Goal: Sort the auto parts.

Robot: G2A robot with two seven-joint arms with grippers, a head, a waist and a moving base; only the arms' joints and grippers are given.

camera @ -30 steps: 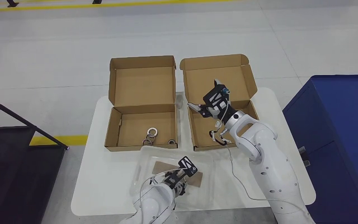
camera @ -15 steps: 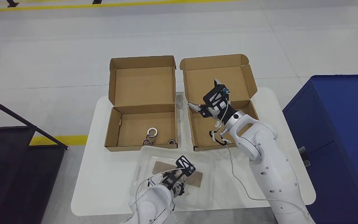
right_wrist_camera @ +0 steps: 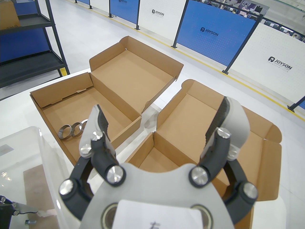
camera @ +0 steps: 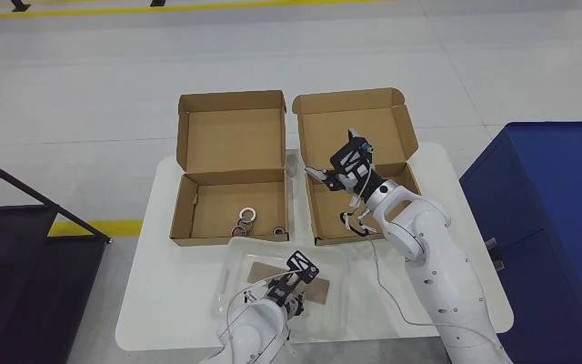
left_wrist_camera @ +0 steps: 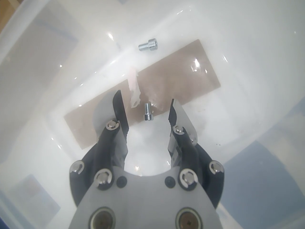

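White table [camera: 173,291], clear plastic bin [left_wrist_camera: 250,36], threaded steel bolt [left_wrist_camera: 147,115]

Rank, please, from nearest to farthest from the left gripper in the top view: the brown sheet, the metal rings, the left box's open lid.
1. Brown sheet, at the bin's bottom under the left gripper.
2. Metal rings, in the left box's tray, beyond the bin.
3. Open lid, behind that tray.

Both arms, the right arm [camera: 436,264] and the left arm [camera: 250,332], were glossy white with rounded segments. The left gripper [left_wrist_camera: 145,99] and the right gripper [right_wrist_camera: 161,103] had pale grey palm plates, black linkages with silver screws [left_wrist_camera: 103,177] and black serrated pads [left_wrist_camera: 121,115]. A thin white cable [camera: 382,282] trailed beside the right arm.
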